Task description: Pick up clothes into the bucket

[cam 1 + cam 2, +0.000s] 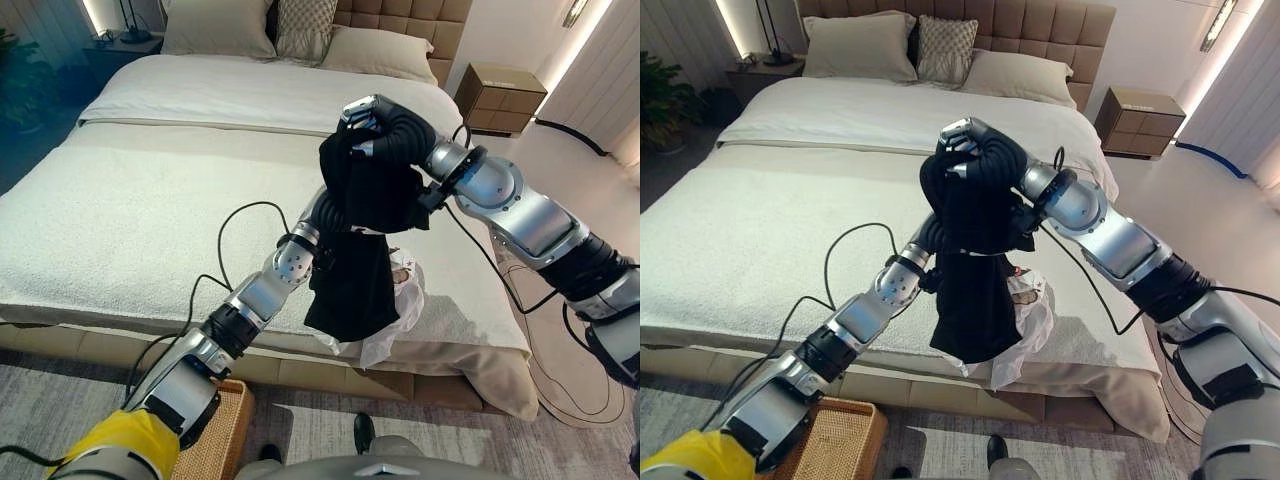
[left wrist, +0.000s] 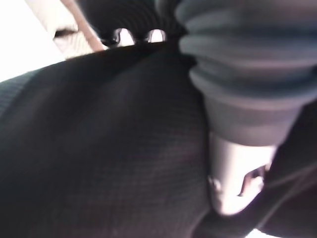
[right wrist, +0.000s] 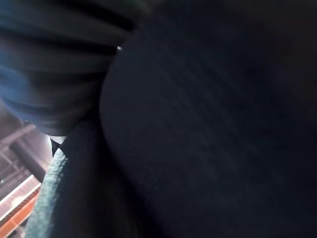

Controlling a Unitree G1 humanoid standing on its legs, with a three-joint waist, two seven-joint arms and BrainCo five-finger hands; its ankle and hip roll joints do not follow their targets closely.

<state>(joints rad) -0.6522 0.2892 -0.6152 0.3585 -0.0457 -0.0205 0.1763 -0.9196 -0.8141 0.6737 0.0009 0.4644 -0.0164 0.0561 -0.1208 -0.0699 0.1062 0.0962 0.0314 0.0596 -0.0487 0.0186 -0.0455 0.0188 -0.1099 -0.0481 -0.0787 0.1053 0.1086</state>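
Observation:
A black garment (image 1: 352,270) hangs in the air over the near right edge of the bed (image 1: 130,200). My right hand (image 1: 378,122) is shut on its bunched top, and the cloth drapes down from there. My left hand (image 1: 322,208) reaches up from below and is buried in the middle of the black cloth. Black fabric (image 2: 99,148) lies right against the left wrist camera, and the right wrist view likewise shows black fabric (image 3: 208,124) from very close. A white garment (image 1: 402,312) lies crumpled on the bed's edge just under the hanging one. A wicker bucket (image 1: 215,440) stands on the floor at the lower left.
Pillows (image 1: 215,25) lie at the head of the bed. A wooden nightstand (image 1: 500,95) stands at the far right. A person's dark shoe (image 1: 364,432) is on the floor near the bed's foot. The bed's left half is bare cover.

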